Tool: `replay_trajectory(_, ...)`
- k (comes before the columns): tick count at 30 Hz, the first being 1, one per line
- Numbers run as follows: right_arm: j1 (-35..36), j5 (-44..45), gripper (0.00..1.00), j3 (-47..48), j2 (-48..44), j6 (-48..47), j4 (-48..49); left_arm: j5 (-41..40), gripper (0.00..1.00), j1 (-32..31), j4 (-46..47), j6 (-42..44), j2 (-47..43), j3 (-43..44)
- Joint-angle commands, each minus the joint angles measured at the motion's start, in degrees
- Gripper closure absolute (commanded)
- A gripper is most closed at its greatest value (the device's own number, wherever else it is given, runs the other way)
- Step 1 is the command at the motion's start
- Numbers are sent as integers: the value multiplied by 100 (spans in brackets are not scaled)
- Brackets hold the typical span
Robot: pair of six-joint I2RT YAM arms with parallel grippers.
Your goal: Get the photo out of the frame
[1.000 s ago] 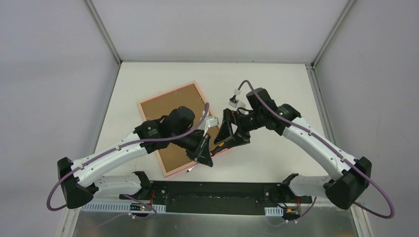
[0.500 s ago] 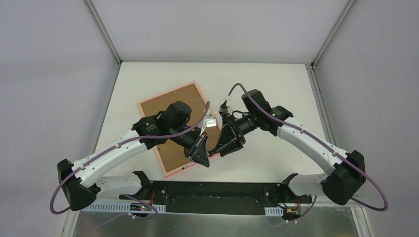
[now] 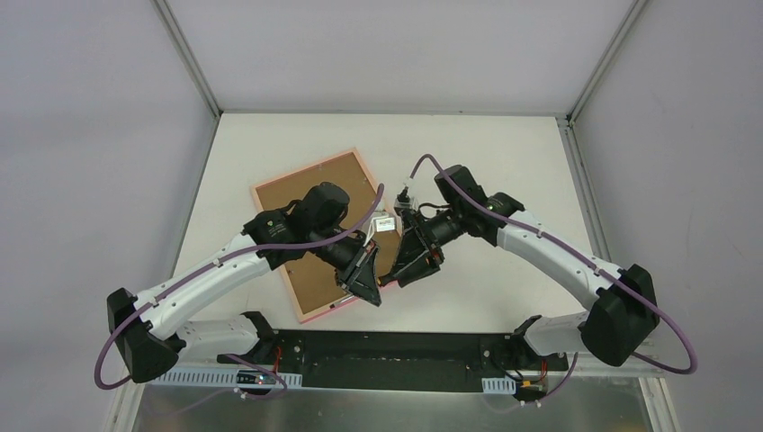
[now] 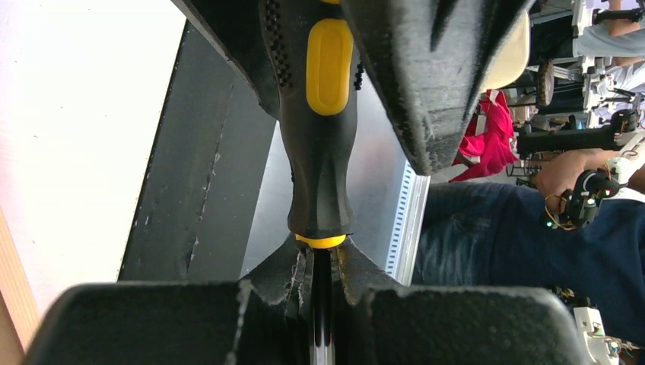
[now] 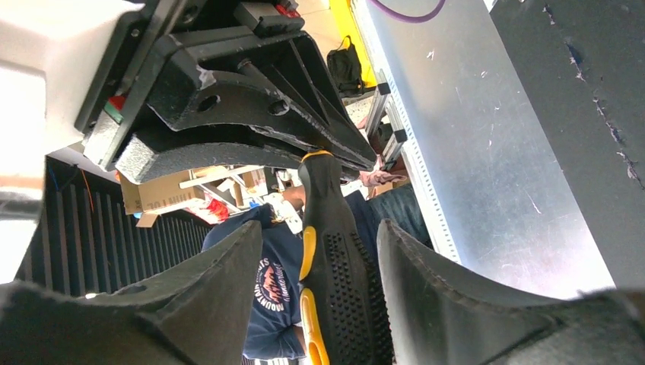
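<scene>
The pink frame (image 3: pixel 356 157) lies face down on the white table, its brown backing board (image 3: pixel 301 191) up; the photo is hidden under it. My left gripper (image 3: pixel 367 286) (image 4: pixel 319 262) is over the frame's near right corner. It is shut on the metal shaft of a black and yellow screwdriver (image 3: pixel 392 272) (image 4: pixel 319 152). My right gripper (image 3: pixel 409 263) (image 5: pixel 319 228) straddles the screwdriver's handle (image 5: pixel 342 289). One finger lies against the handle; a gap shows on the other side, so it counts as open.
The two arms meet tip to tip above the table's middle, purple cables looping over both. A black base rail (image 3: pixel 387 360) and a metal sheet run along the near edge. Grey walls stand behind and to both sides.
My right arm has risen slightly, and its jaws have narrowed around the screwdriver's handle. The left gripper has barely shifted and keeps hold of the shaft.
</scene>
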Motion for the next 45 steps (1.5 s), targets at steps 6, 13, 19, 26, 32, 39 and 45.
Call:
replay_trajectory(6, -4, 827, 100, -285, -285, -21, 112, -11, 100, 22, 85, 104, 10, 181)
replay_trajectory(13, 1, 4132, 100, -741, -1407, 379, -737, -2582, 39, 342, 68, -866, -333, 14)
replay_trajectory(19, 263, 5811, 100, -1438, -2470, 1093, -670, -5444, 26, 1117, -635, -2394, -700, -33)
replay_trajectory(26, 577, 6998, 100, -1788, -3190, 1152, -697, -5324, 25, 2734, -1479, -3561, -321, -406)
replay_trajectory(32, 581, 7586, 100, -1741, -3119, 474, -862, -5731, 23, 3542, -1488, -3226, -33, -562)
replay_trajectory(39, 593, 7690, 100, -1823, -2653, -136, -40, -5501, 20, 4500, -1298, -2888, 735, -825)
replay_trajectory(45, 625, 8085, 100, -1842, -2412, -636, 435, -5596, 17, 4863, -1053, -2443, 1097, -904)
